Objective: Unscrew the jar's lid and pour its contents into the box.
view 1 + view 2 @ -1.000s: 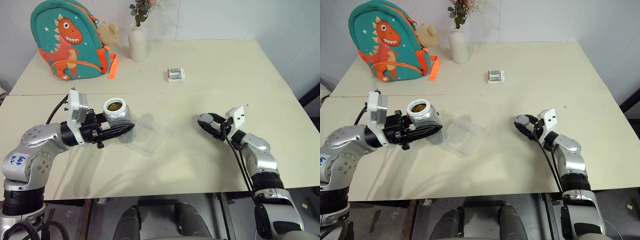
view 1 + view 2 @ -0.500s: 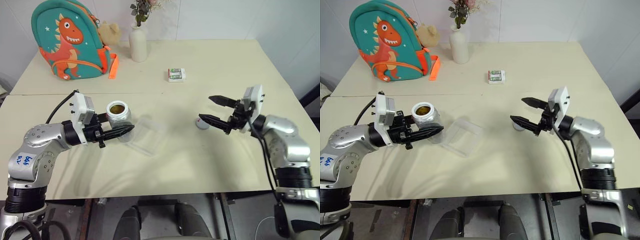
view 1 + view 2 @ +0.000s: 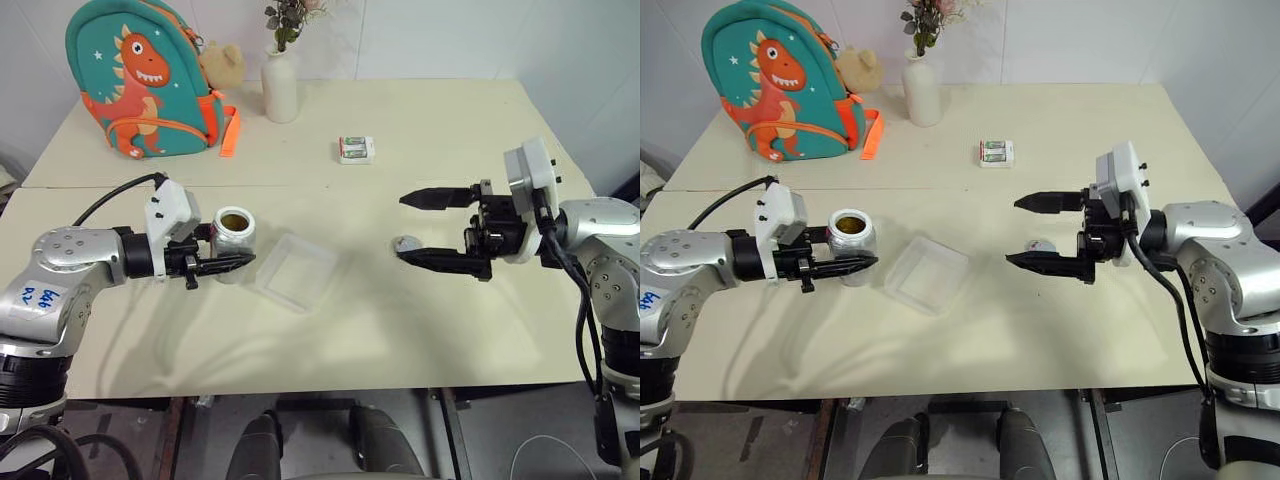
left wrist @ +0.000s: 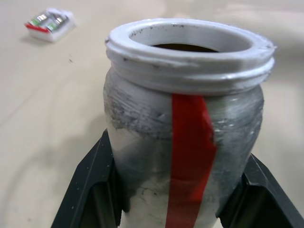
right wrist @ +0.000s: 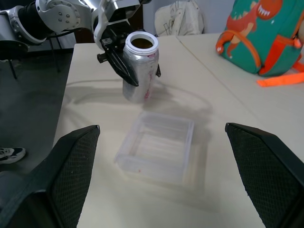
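Jar (image 4: 185, 142): dull, scuffed silvery-grey body, white threaded rim, one glossy red tape strip. Box (image 3: 295, 271): clear, smooth plastic. Table (image 3: 440, 120): matt cream top; backpack (image 3: 145, 75): teal printed cloth; vase (image 3: 281, 88): glossy white.

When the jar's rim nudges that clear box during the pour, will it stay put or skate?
The box looks thin, shallow and empty, so probably light and apt to slide on the smooth table. Its low, wide shape makes tipping unlikely. Nothing braces it; the right gripper hangs open, apart.
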Controlling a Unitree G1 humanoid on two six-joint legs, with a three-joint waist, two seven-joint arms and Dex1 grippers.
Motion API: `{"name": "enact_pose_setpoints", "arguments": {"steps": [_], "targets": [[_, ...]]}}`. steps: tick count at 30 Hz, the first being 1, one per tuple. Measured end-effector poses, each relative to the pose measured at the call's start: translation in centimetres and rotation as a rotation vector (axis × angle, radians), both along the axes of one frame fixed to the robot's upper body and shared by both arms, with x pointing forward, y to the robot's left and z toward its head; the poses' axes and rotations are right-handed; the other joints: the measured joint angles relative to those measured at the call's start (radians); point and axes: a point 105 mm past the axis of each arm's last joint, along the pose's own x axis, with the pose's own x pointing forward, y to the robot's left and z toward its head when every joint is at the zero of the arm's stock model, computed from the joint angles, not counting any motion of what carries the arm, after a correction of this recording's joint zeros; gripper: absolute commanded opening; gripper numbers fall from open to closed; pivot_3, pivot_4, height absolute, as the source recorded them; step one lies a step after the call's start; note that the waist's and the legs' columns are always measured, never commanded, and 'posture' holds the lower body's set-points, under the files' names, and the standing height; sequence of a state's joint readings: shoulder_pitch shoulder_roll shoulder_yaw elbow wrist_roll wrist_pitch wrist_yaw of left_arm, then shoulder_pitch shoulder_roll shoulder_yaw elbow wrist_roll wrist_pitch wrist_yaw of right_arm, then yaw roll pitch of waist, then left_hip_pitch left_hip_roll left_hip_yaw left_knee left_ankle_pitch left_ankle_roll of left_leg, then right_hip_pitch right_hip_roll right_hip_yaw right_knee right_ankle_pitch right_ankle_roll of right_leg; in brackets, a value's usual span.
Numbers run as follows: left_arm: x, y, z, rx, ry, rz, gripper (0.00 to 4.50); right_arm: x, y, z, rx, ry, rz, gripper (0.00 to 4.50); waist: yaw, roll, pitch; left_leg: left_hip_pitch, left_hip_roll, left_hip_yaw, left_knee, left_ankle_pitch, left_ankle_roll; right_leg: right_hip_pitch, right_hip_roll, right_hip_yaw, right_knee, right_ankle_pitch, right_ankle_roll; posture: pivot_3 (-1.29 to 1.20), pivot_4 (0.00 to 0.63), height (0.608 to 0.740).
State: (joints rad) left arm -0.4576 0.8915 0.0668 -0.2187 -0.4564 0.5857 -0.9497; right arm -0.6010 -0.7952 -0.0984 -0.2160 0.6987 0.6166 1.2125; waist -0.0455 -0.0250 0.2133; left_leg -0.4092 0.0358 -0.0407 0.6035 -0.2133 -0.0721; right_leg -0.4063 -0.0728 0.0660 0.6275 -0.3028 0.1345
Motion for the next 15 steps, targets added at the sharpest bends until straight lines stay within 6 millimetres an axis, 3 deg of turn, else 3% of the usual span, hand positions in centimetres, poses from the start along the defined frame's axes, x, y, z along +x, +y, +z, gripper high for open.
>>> {"name": "enact_pose_setpoints", "arguments": {"steps": [7,15], "targets": [[1.8,-0.3,0.4,0.179,-0.169,0.073,1.97,0.0,-0.1,-1.0,0.007,0.023,-0.025,4.45,0.002,0.000,0.000,0.000,0.000,0.000,0.000,0.000,0.000,0.000,0.000,0.000,0.000,0.000,0.000,0.00,0.150,0.740],[4.4,-1.9,4.7,0.698,-0.955,0.003,1.97,0.4,0.5,-1.7,0.049,0.030,-0.042,4.45,0.018,0.000,0.000,-0.001,0.000,0.001,0.001,0.000,0.000,0.000,0.000,0.001,-0.001,0.001,0.001,0.00,0.150,0.740]]}}
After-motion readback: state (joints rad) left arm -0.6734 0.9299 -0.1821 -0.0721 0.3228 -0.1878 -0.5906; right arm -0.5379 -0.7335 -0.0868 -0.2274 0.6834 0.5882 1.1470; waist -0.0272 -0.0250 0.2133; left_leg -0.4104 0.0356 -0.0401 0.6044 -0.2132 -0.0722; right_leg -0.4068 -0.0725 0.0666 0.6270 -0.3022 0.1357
